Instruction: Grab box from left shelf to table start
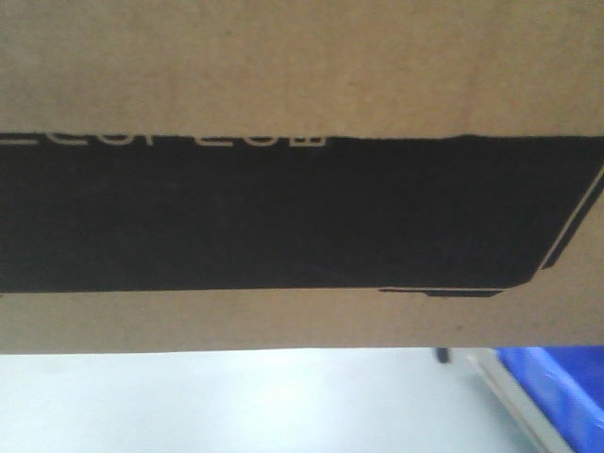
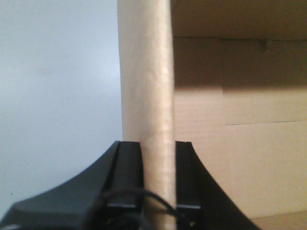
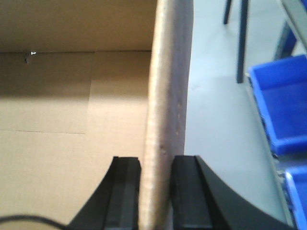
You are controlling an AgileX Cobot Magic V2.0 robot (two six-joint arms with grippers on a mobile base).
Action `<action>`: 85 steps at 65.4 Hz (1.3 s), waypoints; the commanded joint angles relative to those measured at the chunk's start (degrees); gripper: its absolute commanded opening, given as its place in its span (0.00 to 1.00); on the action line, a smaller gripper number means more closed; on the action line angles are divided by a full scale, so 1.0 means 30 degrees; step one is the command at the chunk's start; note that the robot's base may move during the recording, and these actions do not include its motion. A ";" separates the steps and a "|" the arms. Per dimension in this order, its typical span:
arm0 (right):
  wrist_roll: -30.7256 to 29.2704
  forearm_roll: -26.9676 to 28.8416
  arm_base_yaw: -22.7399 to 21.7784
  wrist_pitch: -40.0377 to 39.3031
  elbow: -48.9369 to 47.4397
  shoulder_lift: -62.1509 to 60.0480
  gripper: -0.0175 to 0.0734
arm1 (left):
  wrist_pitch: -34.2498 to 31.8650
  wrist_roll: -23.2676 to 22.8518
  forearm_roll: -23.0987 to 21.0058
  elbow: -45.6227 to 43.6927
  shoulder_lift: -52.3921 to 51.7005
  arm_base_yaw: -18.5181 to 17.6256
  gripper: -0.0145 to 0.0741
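The box (image 1: 283,57) fills most of the front view, brown cardboard with a black panel and upside-down white lettering. My left gripper (image 2: 157,143) is shut on the box's left wall (image 2: 144,72), one black finger on each side of it. My right gripper (image 3: 156,158) is shut the same way on the box's right wall (image 3: 165,72). Both wrist views look into the box's bare inside. A rack of blue plastic bins (image 1: 557,387) with a pale rail, apparently the left shelf, lies at the lower right. I cannot pick out the table.
Pale grey floor (image 1: 236,406) shows under the box. Blue bins (image 3: 280,105) and dark furniture legs (image 3: 242,38) stand to the right of the box. The foot of a dark leg shows just below the box's edge.
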 commanded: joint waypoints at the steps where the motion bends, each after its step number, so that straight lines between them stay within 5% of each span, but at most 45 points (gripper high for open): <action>1: -0.0199 -0.2233 -0.0085 -0.1385 -0.0587 -0.0101 0.26 | -0.0755 0.0322 0.0266 -0.0844 -0.0348 -0.0200 0.05; 85: -0.0199 -0.2233 -0.0085 -0.1322 -0.0587 -0.0101 0.26 | -0.0755 0.0322 -0.0095 -0.0844 -0.0348 -0.0200 0.05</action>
